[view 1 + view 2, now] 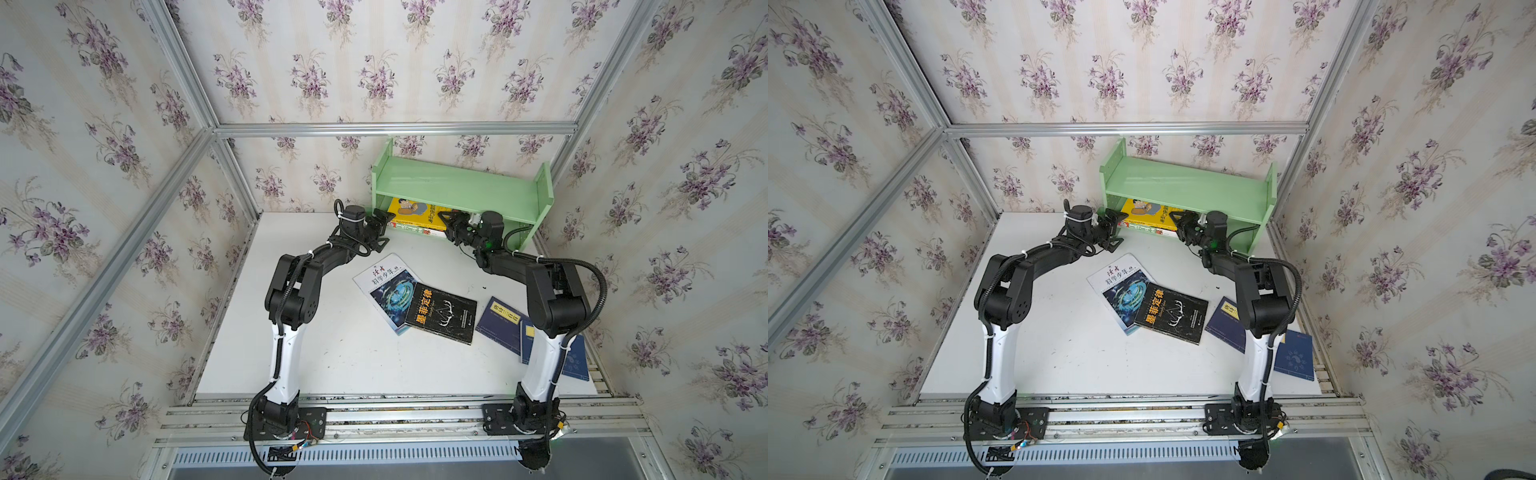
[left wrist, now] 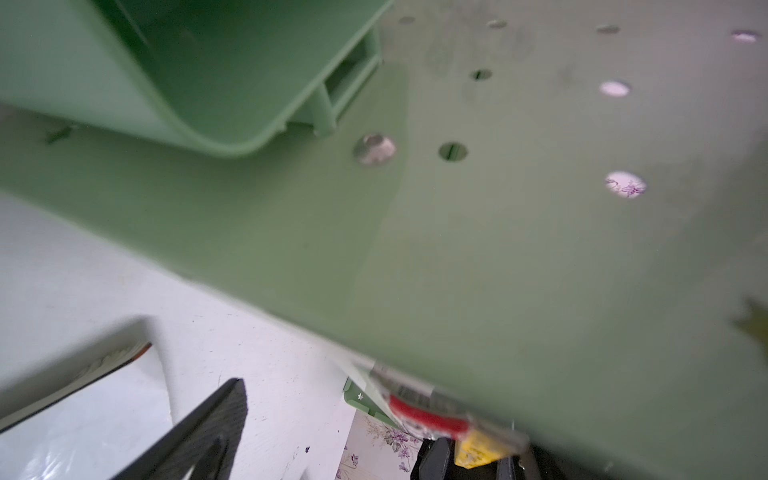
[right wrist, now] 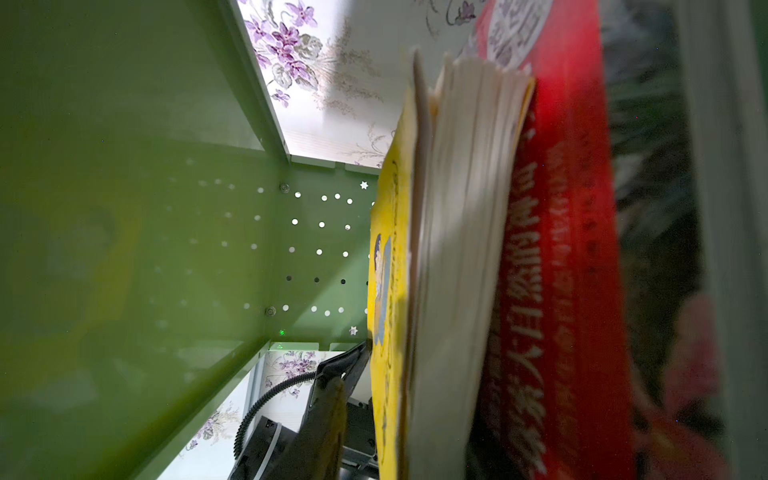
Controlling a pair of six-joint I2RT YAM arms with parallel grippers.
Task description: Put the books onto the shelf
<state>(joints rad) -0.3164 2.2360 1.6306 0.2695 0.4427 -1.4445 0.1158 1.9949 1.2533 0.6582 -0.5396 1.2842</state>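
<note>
Two probably floppy, slick paperbacks, yellow cartoon book (image 1: 415, 209) on green red-banded book (image 1: 415, 229), sit between left end effector (image 1: 386, 230) (spread apart) and right end effector (image 1: 444, 224) (can't tell). I'd grab spines.

Violet-sprigged wallpaper (image 1: 374, 62) on cream stripes covers the back wall beyond the fingers (image 1: 384, 216) and the walls to either side of them. Aluminium framing (image 1: 395, 129) lines the corners. A white tabletop (image 1: 332, 353) spreads beneath the fingers, edged in front by metal rails (image 1: 395, 409). Lighting is even, shadows soft.
</note>
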